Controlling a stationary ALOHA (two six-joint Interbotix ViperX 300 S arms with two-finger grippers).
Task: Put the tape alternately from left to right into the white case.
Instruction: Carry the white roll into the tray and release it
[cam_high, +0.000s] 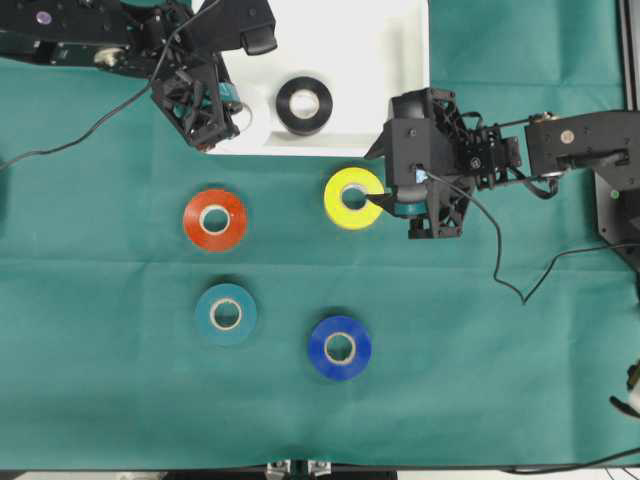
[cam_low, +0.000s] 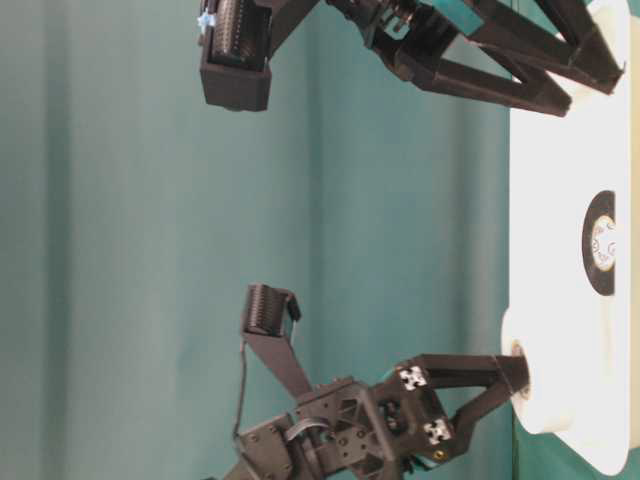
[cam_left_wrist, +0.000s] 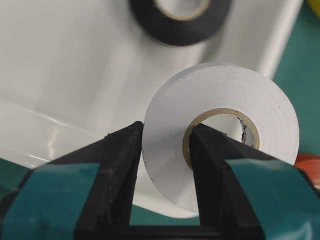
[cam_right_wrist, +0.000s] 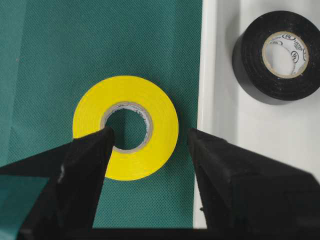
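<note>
Progress: roughly one of six done. Black roll (cam_high: 303, 105) lying flat inside case (cam_high: 400, 40), only roll settled there. White roll (cam_left_wrist: 220, 130) clenched in left pincer (cam_high: 232, 117), one finger through the core, one on the outer wall, hanging over the case's lower-right corner in the left wrist view; not yet set down, so likely second in. Hard to spot overhead, white on white.

Right pincer (cam_right_wrist: 150, 145) spread wide, holding nothing, straddling one side of yellow roll (cam_right_wrist: 126, 127): one finger at the core hole, the other outside the ring toward the case rim. Whether fingers touch the roll, cannot tell. Yellow flat on green worktop (cam_high: 520, 380), just beside the case's front edge. Probably queued as right arm's next pick once white is down.

Left over on worktop, untouched: red roll (cam_high: 215, 219) left of yellow, teal roll (cam_high: 226, 314) below red, blue roll (cam_high: 340, 347) below yellow. All flat, well apart from each other.

Tally by judgement: one placed, one in the air over the case, one about to be gripped, three waiting. Plenty of bare case floor visible right of black roll. Risk: white roll dropped on the rim instead of inside.
</note>
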